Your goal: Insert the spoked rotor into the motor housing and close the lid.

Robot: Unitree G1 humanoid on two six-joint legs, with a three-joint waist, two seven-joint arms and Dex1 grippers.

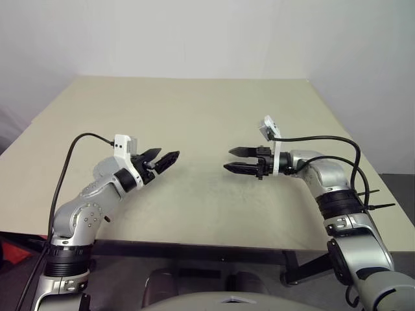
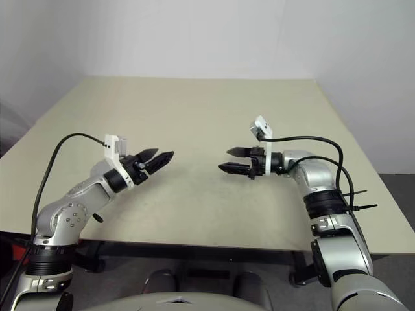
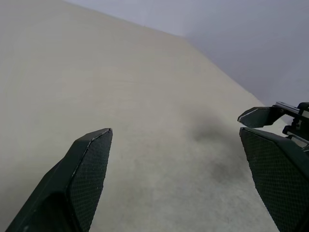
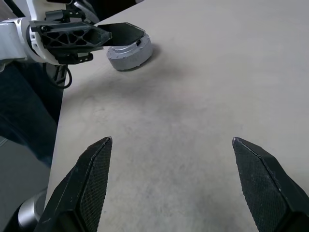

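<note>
Both grippers are empty, fingers spread wide. The left gripper (image 1: 162, 160) and right gripper (image 1: 237, 161) hover above the beige desk (image 1: 214, 110), tips facing each other across a bare gap.

The motor housing (image 4: 129, 53) (short grey cylinder, top partly covered) shows in the right wrist view, sitting on the desk under and just behind the left gripper's fingers (image 4: 120, 33), close to the desk's near edge. Whether the lid is already on it I can't tell.

Risks from here:
- The housing is tucked below the left arm, so any drop or sweep of that arm could clip it and shove it off the near edge.
- The right gripper reaching across for it means crossing into the left gripper's space; a finger-to-finger collision is likely unless the left backs off first.
- The grey cylinder is low and smooth-sided, so an off-centre pinch may squirt it sideways.
- With its top state unclear, grabbing blind risks pressing on the windings.
</note>
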